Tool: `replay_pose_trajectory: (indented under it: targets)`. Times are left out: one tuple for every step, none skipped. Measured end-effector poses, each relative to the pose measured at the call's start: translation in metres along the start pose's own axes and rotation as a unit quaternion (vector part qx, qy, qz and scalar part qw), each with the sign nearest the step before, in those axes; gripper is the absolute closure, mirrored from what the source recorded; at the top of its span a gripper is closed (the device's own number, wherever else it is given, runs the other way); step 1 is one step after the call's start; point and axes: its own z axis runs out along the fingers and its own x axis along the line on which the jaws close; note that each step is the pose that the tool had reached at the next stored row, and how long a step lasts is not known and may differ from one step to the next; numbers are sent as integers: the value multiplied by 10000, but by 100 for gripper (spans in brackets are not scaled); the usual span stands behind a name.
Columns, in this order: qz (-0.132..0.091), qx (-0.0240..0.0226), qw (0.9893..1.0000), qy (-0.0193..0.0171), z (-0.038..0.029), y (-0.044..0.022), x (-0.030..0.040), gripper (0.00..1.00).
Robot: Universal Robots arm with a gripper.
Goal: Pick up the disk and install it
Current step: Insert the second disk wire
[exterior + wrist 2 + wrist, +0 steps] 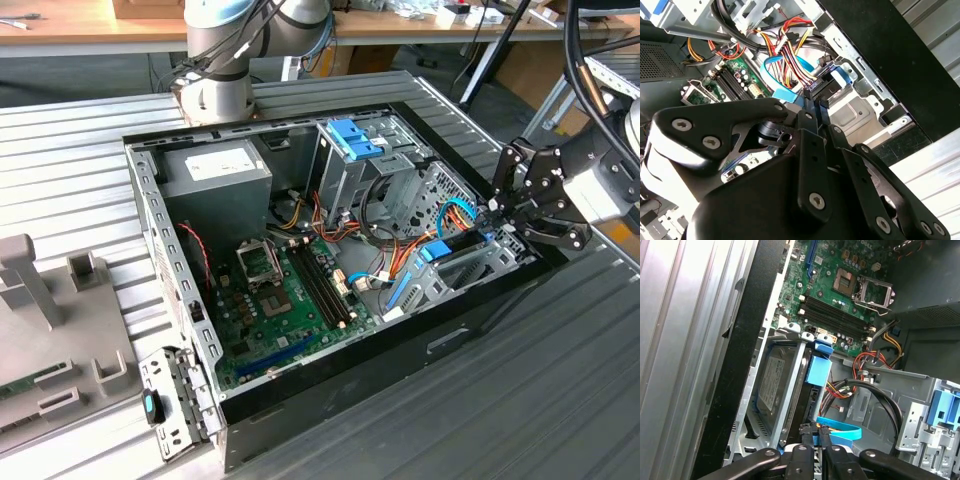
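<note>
Exterior view: the end effector [497, 213] sits at the open computer case's [330, 385] right end, above the disk [455, 252] in its bay. First wrist view: fingertips [805, 430] nearly closed, gripping a thin blue part at the disk's [772, 385] end. Second wrist view: fingers [812, 102] narrow beside coloured cables [790, 52].

No print can be read: the white labels on the power supply [222, 163] and the disk [771, 384] stay illegible
</note>
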Motion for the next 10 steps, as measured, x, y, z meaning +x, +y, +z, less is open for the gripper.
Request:
replay_pose_trajectory:
  targets:
    - [0,0,10000,0,0,0,0,84]
    - [0,0,10000,0,0,0,0,84]
    - [0,0,10000,0,0,0,0,84]
    - [0,0,10000,0,0,0,1,84]
    - [0,-2,10000,22,1,5,-1,84]
    - [-1,-2,10000,28,4,21,-13,84]
    - [-1,-1,10000,28,7,52,-25,84]
    - [-2,-1,10000,28,10,86,-41,84]
    - [-2,-1,10000,28,18,146,-69,84]
    - [-5,-1,10000,75,24,175,-93,84]
